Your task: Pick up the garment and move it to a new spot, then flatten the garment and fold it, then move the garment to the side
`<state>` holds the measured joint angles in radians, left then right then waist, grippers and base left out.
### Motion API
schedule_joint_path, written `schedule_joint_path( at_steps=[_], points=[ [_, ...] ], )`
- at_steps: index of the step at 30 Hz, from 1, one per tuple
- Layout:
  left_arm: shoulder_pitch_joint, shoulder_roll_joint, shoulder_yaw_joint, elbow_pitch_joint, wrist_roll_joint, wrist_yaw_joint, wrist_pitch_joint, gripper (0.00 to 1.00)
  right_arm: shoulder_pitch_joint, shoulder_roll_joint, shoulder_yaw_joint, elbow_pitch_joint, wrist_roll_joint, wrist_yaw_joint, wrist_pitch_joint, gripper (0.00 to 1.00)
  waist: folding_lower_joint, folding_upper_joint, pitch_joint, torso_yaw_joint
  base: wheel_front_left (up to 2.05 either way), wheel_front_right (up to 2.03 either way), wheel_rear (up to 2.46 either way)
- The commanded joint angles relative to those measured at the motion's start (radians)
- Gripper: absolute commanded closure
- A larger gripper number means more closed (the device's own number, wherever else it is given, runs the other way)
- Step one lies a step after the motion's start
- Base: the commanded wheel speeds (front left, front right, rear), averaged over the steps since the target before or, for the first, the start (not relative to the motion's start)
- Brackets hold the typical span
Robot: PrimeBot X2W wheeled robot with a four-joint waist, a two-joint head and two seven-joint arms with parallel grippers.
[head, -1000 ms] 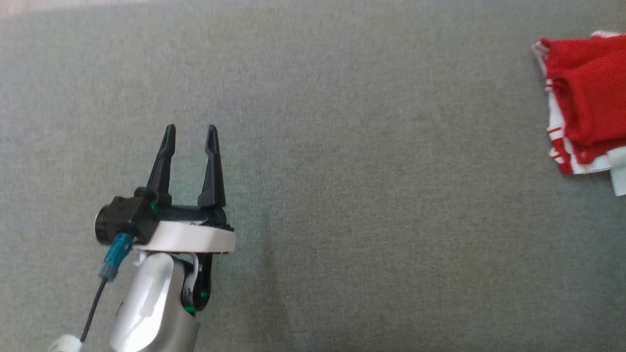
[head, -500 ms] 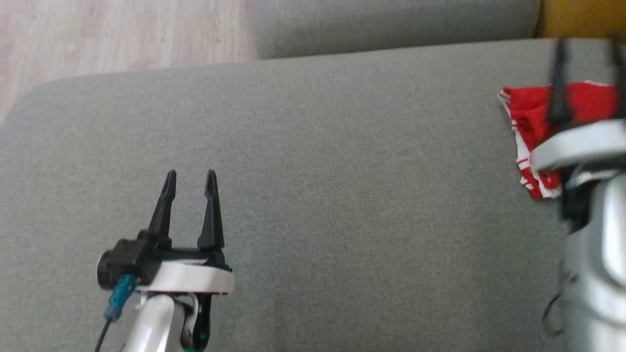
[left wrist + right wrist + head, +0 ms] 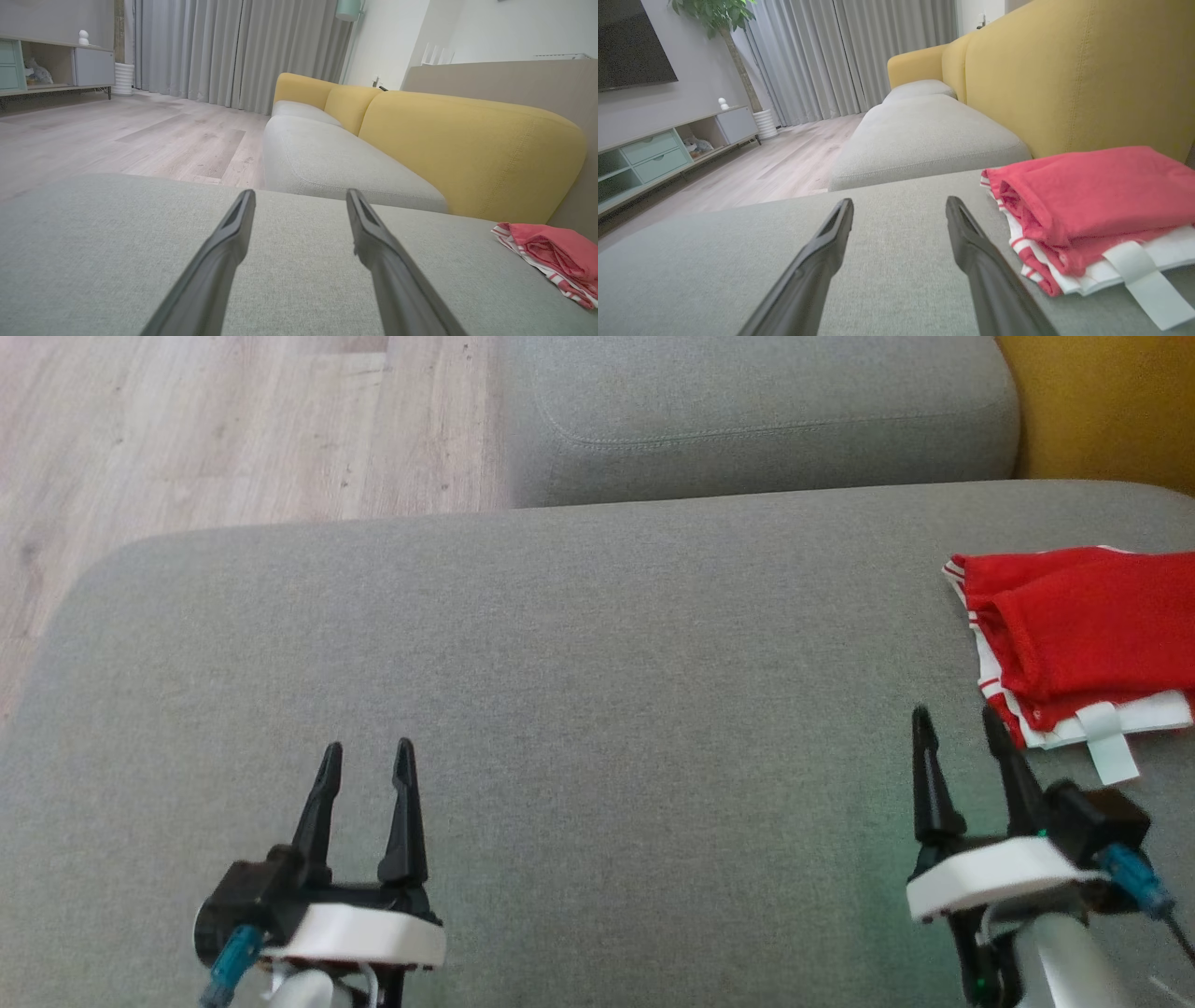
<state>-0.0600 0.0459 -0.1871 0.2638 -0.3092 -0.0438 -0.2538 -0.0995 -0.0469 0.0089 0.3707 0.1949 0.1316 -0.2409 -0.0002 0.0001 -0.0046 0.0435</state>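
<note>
The garment (image 3: 1083,635) is a red piece with white, red-striped edges. It lies folded in a compact stack on the grey seat cushion (image 3: 597,663), at about 3 o'clock in the head view and close to the right border. The red layer is on top and the white layers show below it at the near side. A pale strip (image 3: 1111,747) comes out from the near edge of the stack and lies flat on the cushion; it may be a label or a strap, the view does not let me decide.

The left gripper (image 3: 369,747) is at about 7 o'clock in the head view, above bare cushion and well apart from the garment. Its two dark fingers are spread, with nothing between them. The right gripper (image 3: 955,711) is at about 5 o'clock, and its fingers are also spread and hold nothing. The garment is near it, at about 1 o'clock from its fingertips, but the tips do not touch the cloth.

A second grey cushion (image 3: 747,420) is at 12 o'clock and the yellow backrest (image 3: 1102,411) at about 2 o'clock. The pale wooden floor (image 3: 187,429) is at 10 o'clock. In the left wrist view grey curtains (image 3: 210,51) hang at about 11 o'clock.
</note>
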Motion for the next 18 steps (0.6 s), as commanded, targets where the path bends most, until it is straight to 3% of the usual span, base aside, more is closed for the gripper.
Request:
schedule_joint_path(
  at_steps=[1,18],
  points=[
    [-0.024,0.004,0.036,-0.03,-0.008,-0.003,-0.008,0.0,-0.033,-0.004,0.032,-0.028,-0.002,-0.001,-0.015,0.0,0.0002,-0.0001,0.0,-0.001,0.0,0.0,0.0],
    [-0.008,0.004,0.051,-0.046,-0.049,-0.027,-0.008,0.0,-0.023,-0.003,0.048,-0.061,-0.003,-0.001,-0.021,0.0,0.0002,-0.0001,0.004,-0.012,0.0,0.0,0.0]
  ],
)
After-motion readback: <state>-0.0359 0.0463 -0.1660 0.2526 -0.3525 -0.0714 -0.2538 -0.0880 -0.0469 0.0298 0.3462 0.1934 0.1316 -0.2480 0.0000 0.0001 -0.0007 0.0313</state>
